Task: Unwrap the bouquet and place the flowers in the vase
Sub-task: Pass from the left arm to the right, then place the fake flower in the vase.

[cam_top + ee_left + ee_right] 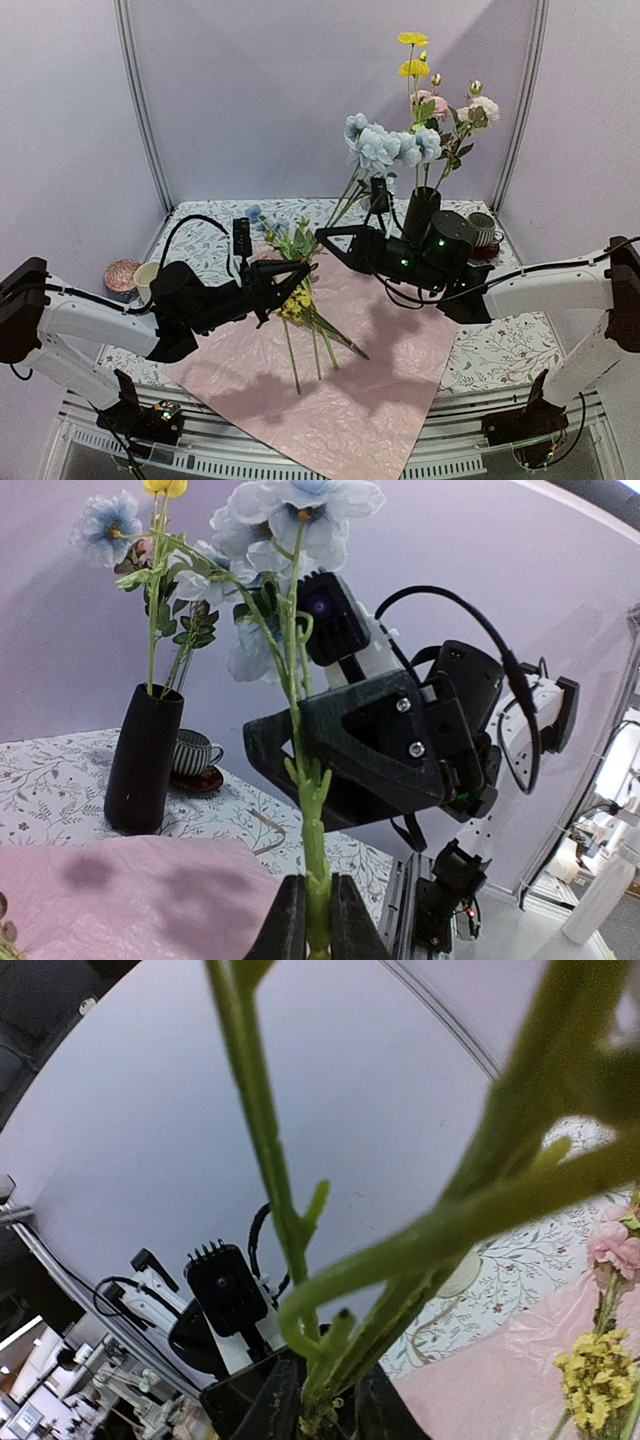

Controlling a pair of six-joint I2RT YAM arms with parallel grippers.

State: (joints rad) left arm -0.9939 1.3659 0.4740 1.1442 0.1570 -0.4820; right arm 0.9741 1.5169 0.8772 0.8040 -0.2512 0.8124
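Observation:
The bouquet is undone: its pink wrapping paper (370, 390) lies spread flat on the table. Loose flowers (305, 310) with yellow blooms rest on it. The black vase (418, 215) (143, 760) stands at the back, holding yellow and pink flowers (440, 100). My left gripper (298, 276) (318, 888) is shut on the lower green stem (315, 810) of a blue flower spray (385, 145) (300, 500) held upright. My right gripper (325, 240) (325, 1390) is closing round the same stem higher up, its black body (370, 750) just behind the stem in the left wrist view.
A striped cup on a red saucer (485, 235) (195, 760) stands right of the vase. A pinkish ball (122, 275) and a pale cup (147, 280) sit at the table's left edge. The floral tablecloth (500, 350) shows beside the paper.

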